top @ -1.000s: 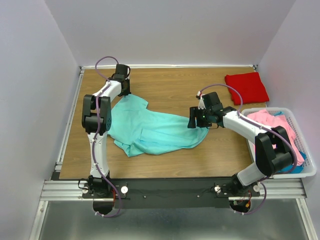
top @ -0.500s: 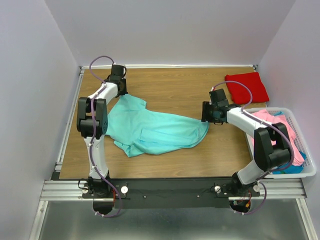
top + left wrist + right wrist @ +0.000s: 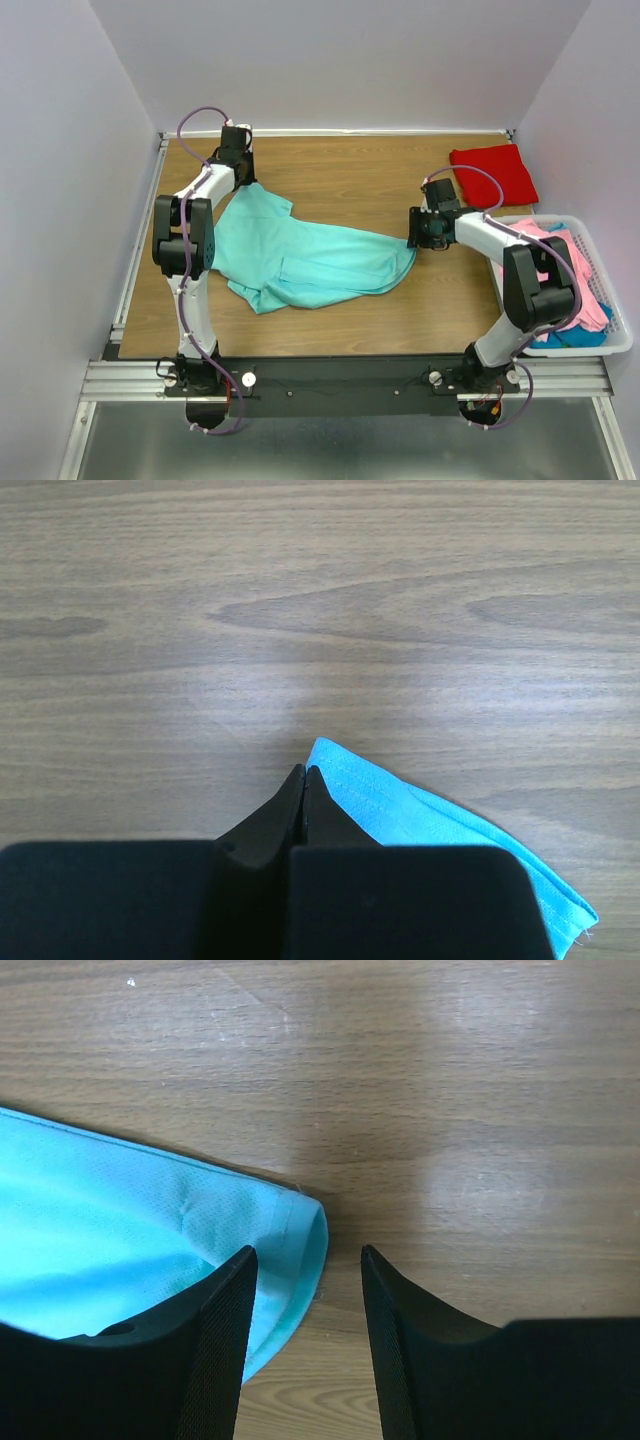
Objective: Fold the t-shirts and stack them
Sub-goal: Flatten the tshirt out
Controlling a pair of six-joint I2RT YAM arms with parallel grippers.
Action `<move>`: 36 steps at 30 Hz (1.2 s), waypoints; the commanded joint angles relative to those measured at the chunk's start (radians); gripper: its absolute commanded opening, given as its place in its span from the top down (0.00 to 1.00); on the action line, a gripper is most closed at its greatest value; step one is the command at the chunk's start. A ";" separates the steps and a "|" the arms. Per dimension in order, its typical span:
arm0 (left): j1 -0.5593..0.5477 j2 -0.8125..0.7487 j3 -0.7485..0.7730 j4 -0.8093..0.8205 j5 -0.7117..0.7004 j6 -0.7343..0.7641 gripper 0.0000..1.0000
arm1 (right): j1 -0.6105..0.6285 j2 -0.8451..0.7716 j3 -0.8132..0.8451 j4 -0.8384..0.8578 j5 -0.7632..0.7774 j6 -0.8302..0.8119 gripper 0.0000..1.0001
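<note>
Step in hand: getting hold of the aqua-teal t-shirt (image 3: 310, 262) at both ends, by my reading to stretch it flat for the first fold.
Shirt: lies rumpled across the middle of the wooden table (image 3: 350, 170), running from far left towards the right arm.
Left gripper (image 3: 243, 178): jaws pressed together on the shirt's far-left corner (cloth peeks out beside the tips in the wrist view).
Right gripper (image 3: 305, 1252): jaws apart with nothing held, low at the shirt's right hem corner, which lies in the gap.
Next move: probably close on that corner (catching both layers), then pull apart gently.
Stack: a folded red t-shirt (image 3: 493, 175) at the far right.
Waiting: a pink shirt (image 3: 540, 240) and a blue-teal one (image 3: 585, 338) in the white basket (image 3: 622, 330).
</note>
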 commanded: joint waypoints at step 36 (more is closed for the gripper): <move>0.003 0.003 0.010 0.016 0.039 0.022 1.00 | -0.007 0.131 0.020 0.037 0.034 -0.031 0.70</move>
